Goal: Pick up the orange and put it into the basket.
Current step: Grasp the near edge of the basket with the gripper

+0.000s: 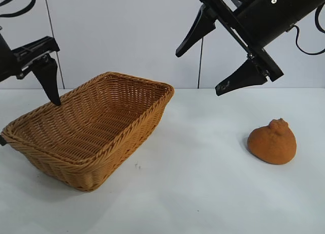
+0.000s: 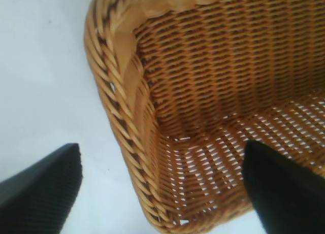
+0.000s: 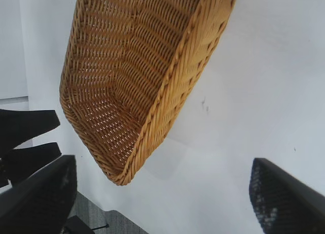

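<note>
Right end effector (image 1: 221, 70) spread wide, empty, hanging high above surface (image 1: 203, 193). Orange (image 1: 272, 141) below and slightly outboard, well apart from basket (image 1: 91, 130) (right arm clearly nearer). Left end effector (image 2: 162, 186) released, straddling basket's far-left rim.

The basket (image 1: 96, 137) is showing a tan-orange wicker weave with a braided rim; in the left wrist view darker brown strands are running through its corner (image 2: 152, 112). The orange (image 1: 272, 141) is showing a dull, matte orange with dimpled skin. The left gripper (image 1: 48, 79) and right gripper (image 1: 203, 69) are showing black, and the table (image 1: 203, 193) white
</note>
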{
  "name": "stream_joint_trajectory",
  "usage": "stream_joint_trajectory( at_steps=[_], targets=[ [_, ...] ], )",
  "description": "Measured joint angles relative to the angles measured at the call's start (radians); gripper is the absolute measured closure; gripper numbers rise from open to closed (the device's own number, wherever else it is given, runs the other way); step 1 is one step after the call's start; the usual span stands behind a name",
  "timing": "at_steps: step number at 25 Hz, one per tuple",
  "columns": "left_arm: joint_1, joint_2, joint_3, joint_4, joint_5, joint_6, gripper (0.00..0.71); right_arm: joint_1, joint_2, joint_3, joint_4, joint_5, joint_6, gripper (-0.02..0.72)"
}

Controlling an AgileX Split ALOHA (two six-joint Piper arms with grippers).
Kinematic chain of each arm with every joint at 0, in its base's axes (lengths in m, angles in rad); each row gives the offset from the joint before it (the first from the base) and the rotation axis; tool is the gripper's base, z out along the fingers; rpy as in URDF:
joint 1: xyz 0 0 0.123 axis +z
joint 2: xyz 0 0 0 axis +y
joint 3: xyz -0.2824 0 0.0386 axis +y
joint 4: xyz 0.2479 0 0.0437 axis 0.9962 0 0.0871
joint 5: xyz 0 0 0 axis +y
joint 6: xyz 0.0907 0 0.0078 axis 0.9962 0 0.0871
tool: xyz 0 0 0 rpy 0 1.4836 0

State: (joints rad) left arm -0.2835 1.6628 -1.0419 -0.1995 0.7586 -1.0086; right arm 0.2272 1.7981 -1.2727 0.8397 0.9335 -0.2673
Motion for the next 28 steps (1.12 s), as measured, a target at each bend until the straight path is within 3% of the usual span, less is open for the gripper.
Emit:
stream_joint_trajectory(
  at_steps=[10, 17, 21, 25, 26, 28],
  targets=[
    [0.000, 0.125, 0.097, -0.073, -0.191, 0.013, 0.098, 0.000, 0.000, 0.000, 0.001, 0.001, 0.000, 0.072],
    [0.000, 0.196, 0.103, -0.134, -0.290, 0.055, 0.109, 0.000, 0.000, 0.000, 0.001, 0.001, 0.000, 0.072],
    [0.000, 0.207, 0.103, -0.135, -0.299, 0.062, 0.251, 0.000, 0.000, 0.000, 0.003, 0.001, 0.000, 0.072],
    [0.001, 0.207, 0.103, -0.140, -0.293, 0.059, 0.569, 0.000, 0.000, 0.000, 0.003, 0.002, 0.000, 0.072],
    [0.004, 0.207, 0.100, -0.150, -0.298, 0.049, 0.615, 0.000, 0.000, 0.000, 0.003, 0.002, 0.000, 0.072],
    [0.008, 0.207, 0.076, -0.141, -0.271, 0.073, 0.626, 0.000, 0.000, 0.000, 0.003, 0.002, 0.000, 0.072]
  ],
)
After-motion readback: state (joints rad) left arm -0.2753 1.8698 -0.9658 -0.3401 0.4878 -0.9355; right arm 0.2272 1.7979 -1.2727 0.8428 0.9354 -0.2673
